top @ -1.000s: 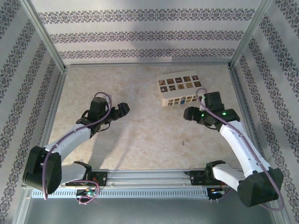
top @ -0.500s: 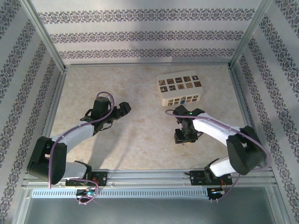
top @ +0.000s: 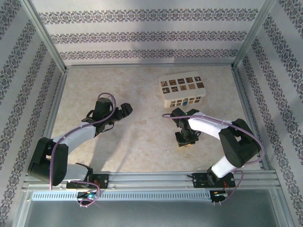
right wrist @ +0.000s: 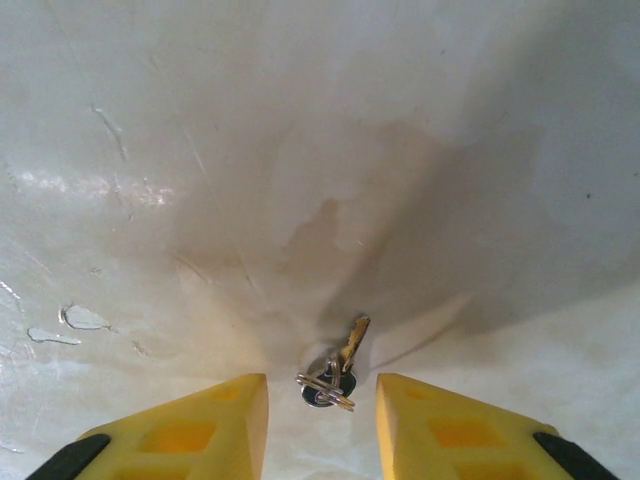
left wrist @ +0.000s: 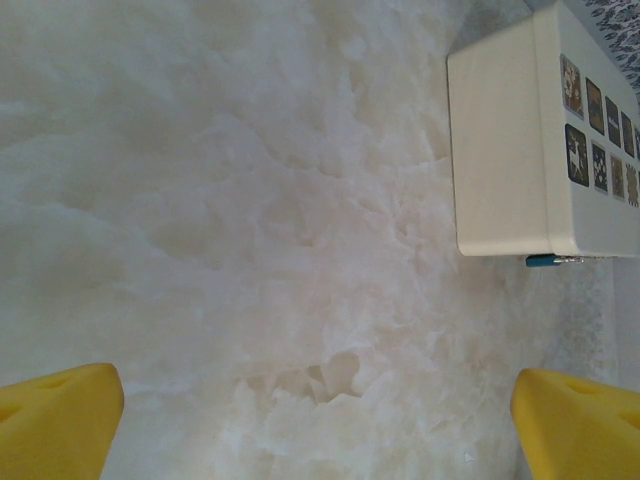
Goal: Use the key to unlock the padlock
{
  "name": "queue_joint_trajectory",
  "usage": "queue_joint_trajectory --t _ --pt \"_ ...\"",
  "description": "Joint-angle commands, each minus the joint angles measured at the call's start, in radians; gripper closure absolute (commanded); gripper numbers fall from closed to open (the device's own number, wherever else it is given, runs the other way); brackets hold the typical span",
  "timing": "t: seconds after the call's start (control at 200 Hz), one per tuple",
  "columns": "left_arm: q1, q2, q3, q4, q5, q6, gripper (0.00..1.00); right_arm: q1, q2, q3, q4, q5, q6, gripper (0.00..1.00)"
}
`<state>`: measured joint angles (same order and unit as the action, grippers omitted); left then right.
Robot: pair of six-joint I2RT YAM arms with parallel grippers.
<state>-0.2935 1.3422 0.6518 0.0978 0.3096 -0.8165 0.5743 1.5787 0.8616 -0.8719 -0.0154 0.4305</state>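
Aluminium rail (top: pixel 151 178) at the near edge of the pale marbled table (top: pixel 142 146) carries the bases of two arms, both reaching out over the stone-look surface. On the right, the right gripper (top: pixel 185 138) points down at the tabletop forward of its base. Its yellow fingers (right wrist: pixel 200 420) stand partly apart on either side of a small brass-coloured key (right wrist: pixel 349 345) on a steel ring. The key lies flat on the table in the gap, its blade angled away from the wrist camera, and neither finger appears to touch it. On the left, the left gripper (top: pixel 124 111) hovers above the table, its yellow fingertips (left wrist: pixel 60 415) spread wide at the two lower corners of the wrist view. Farther back on the right side sits a cream rectangular box (top: pixel 182 87) with rows of small dark picture tiles on its top and front, well apart from both grippers. A small blue-and-silver object (left wrist: pixel 548 260) lies against the box's near edge, too small to identify. Walls papered in grey floral bands (top: pixel 151 33) close the scene behind.
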Motion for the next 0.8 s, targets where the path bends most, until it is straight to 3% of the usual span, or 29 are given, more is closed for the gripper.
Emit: queue_joint_trajectory --t 0.0,0.795 --pt "-0.009 0.003 0.035 -0.012 -0.018 0.004 0.01 0.018 0.013 0.019 -0.033 0.013 -0.013 0.68" --pt "-0.007 0.003 0.048 -0.043 -0.034 0.022 0.01 0.041 0.072 0.030 -0.029 0.000 -0.011 0.81"
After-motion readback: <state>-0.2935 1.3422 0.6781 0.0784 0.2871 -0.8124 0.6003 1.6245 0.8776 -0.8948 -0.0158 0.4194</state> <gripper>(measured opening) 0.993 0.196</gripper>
